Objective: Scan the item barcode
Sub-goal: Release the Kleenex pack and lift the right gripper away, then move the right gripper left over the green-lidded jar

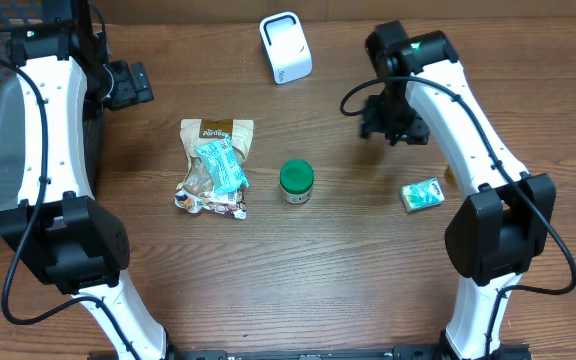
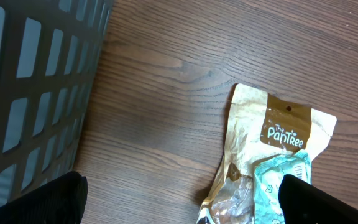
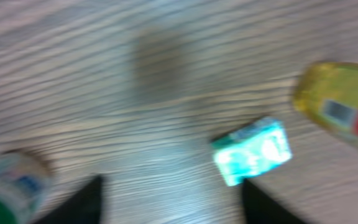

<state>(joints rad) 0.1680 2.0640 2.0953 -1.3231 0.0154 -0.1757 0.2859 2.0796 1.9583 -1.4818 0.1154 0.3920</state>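
Right jaws: spread, with only bare counter [image 1: 298,280] between the fingertips [image 3: 82,202]; they hang above the wood, holding nothing.
Just ahead of the right jaws: the small teal packet [image 3: 253,149], flat on the counter and untouched. As the nearest thing, it is probably the item to scan.
Beyond the packet: a yellow bottle [image 3: 344,112] with a red label, close beside the packet.
Off to the other side of the right jaws: a green-lidded jar [image 1: 296,182], upright and farther away.
Behind the right jaws: the white scanner [image 1: 286,47], well apart from them, on the side opposite the packet.
Left jaws: spread wide and empty, hovering near a grey basket [image 2: 36,93]. A snack bag [image 2: 247,143] lies ahead of them with a second teal packet [image 1: 220,165] resting on it.
Step in hand: between grasps, by my reading; no item is held or facing the scanner.
Next move calls for: lowering the right jaws around the small teal packet, pinching its edges, then turning its barcode side toward the scanner's window.
Hard to make out: the right wrist view is smeared, so no barcode can be read. A pale patch on the bottle may be one. From overhead the right arm covers most of the bottle. The basket is cut off at the frame edge.
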